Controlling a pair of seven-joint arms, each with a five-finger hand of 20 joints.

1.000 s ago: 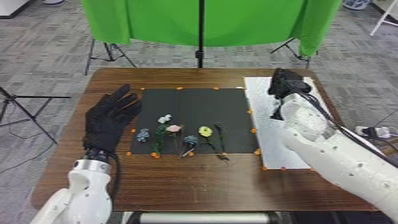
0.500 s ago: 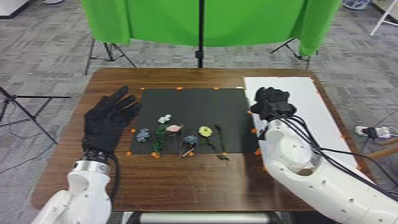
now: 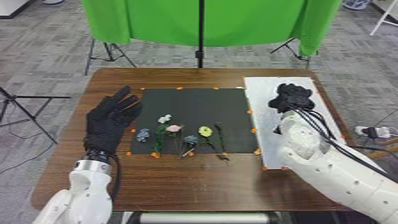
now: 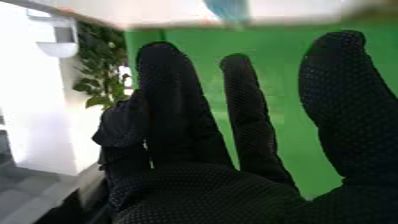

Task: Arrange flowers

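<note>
Flowers [image 3: 173, 128] lie on a black mat [image 3: 200, 105], my right robot hand [image 3: 291, 97] open over a white sheet [image 3: 263, 95].
On the bench [image 3: 204, 187], the flowers sit side by side in the lower half of the mat, left of centre in the frame: blue [image 3: 142, 135], white [image 3: 164, 119], pink, a second blue [image 3: 190, 140], yellow [image 3: 205, 131]. Stems mostly point down the frame, probably spread so I can pick one at a time. My right robot hand, right of centre, has its fingers near straight and apart, holding nothing, presumably ready for a first stem; the sheet may be where the arrangement goes. My left robot hand [image 3: 108, 120], at centre left, is open and empty beside the mat, likely leaving the flowers accessible.
</note>
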